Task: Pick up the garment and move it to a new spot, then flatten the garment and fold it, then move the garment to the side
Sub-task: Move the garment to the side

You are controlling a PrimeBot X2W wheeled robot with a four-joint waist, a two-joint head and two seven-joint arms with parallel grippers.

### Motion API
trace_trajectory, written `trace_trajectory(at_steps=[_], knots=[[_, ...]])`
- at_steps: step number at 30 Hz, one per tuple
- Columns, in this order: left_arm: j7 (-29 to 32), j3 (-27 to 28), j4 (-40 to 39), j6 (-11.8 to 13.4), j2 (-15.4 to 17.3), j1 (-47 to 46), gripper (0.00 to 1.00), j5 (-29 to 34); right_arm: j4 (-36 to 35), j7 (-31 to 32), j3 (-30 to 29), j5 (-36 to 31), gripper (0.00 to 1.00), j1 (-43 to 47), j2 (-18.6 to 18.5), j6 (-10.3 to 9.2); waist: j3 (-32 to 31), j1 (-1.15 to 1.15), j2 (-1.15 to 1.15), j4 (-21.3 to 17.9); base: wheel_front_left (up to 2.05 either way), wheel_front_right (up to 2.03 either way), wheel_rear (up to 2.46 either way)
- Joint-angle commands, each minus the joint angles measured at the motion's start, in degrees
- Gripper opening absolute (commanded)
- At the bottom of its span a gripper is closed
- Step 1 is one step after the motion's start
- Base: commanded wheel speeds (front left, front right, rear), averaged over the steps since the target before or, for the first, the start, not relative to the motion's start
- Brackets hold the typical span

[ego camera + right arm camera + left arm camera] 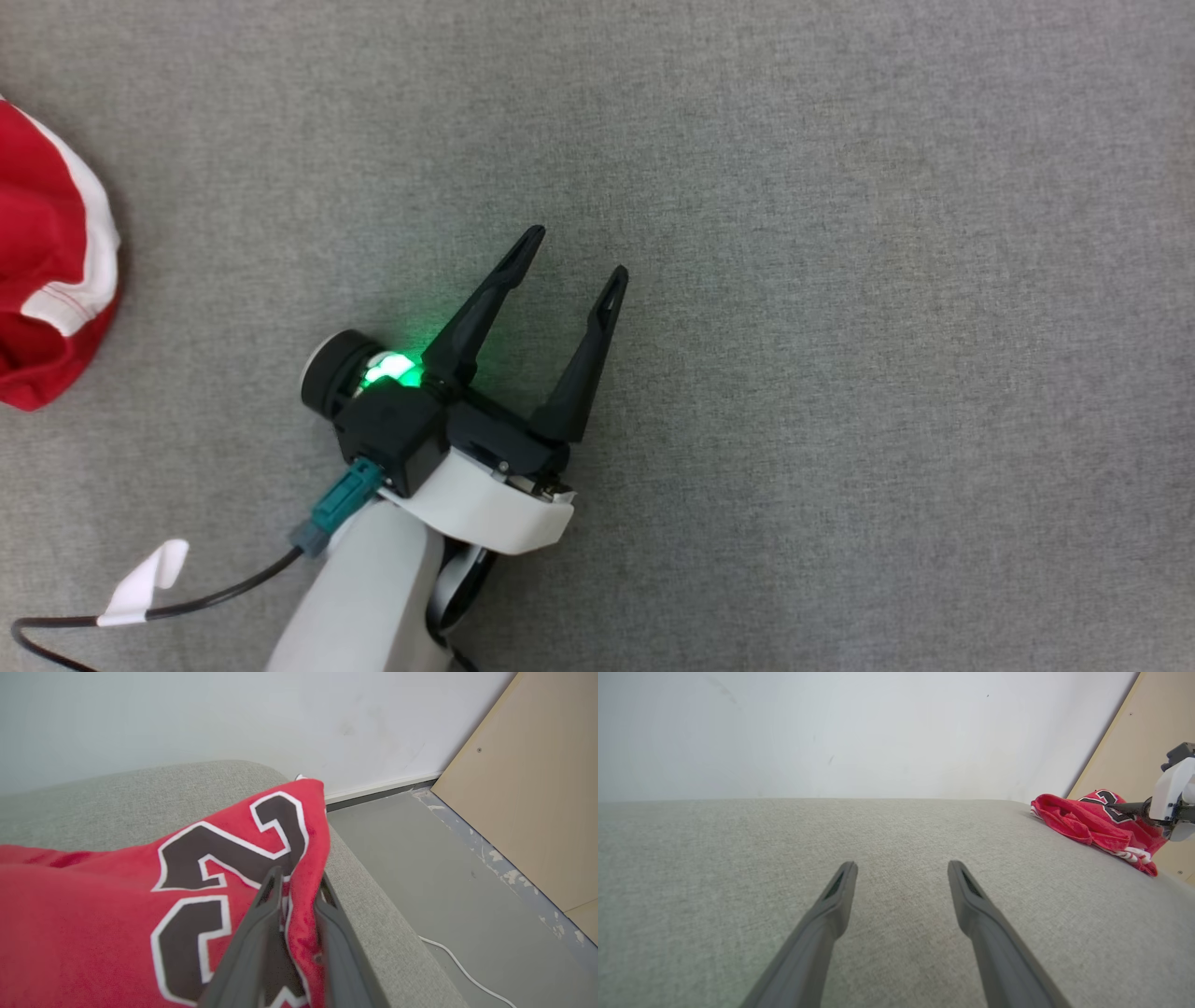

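Note:
The garment (47, 261) is a red jersey with white trim and dark numbers, bunched outside the head view. In the left wrist view the garment (1083, 821) lies at the far right corner of the grey cushion (878, 835). My right gripper (299, 877) has its fingers close together on a raised fold of the garment (93, 905), beside the cushion's edge. My left gripper (576, 254) stands open over bare grey fabric, well away from the jersey. Nothing is between the fingers of the left gripper (901, 865). The right gripper (1111, 807) reaches in from the right.
A pale wall (878, 728) rises behind the cushion. Past the cushion's edge the grey floor (420, 858) drops away, with a white cable (467, 970) on it and a wooden panel (537, 788) beside it. A black cable with a white tag (140, 579) trails from my left arm.

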Motion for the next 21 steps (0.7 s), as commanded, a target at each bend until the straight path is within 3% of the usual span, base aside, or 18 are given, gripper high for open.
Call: trace_trajectory(at_steps=[1, 7, 10, 15, 21], knots=[[1.04, 2.05, 4.84, 1.07, 2.48, 2.65, 1.00, -0.50, 0.77, -0.79, 0.18, -0.78, 1.00, -0.68, -0.17, -0.11, -0.57, 0.00, -0.01, 0.15, 0.00, 0.00, 0.00], [0.72, 1.64, 3.72, 0.75, 1.25, 3.48, 1.00, -1.45, 3.08, -4.26, 1.57, -5.78, 1.00, -0.05, -0.28, -0.12, -6.09, 0.00, -0.01, 0.26, 0.00, 0.00, 0.00], [0.63, 1.67, 3.61, 0.72, 0.57, 4.04, 1.00, -2.06, 2.85, -5.75, 3.11, -7.98, 1.00, -0.39, 1.43, -0.11, -9.95, 0.00, -0.01, -0.07, 0.00, 0.00, 0.00], [0.59, 2.58, 4.09, 0.96, -0.06, 6.73, 1.00, -2.90, -2.43, -7.65, 6.28, -8.93, 1.00, 2.41, 4.99, -0.12, -17.24, 0.00, -0.01, -0.55, 0.00, 0.00, 0.00], [0.59, 4.78, 4.61, 1.42, -0.29, 11.02, 1.00, -3.95, -13.51, -7.95, 10.75, -5.52, 1.00, 9.15, 7.54, -0.12, -25.86, 0.00, -0.01, -0.32, 0.00, 0.00, 0.00]])
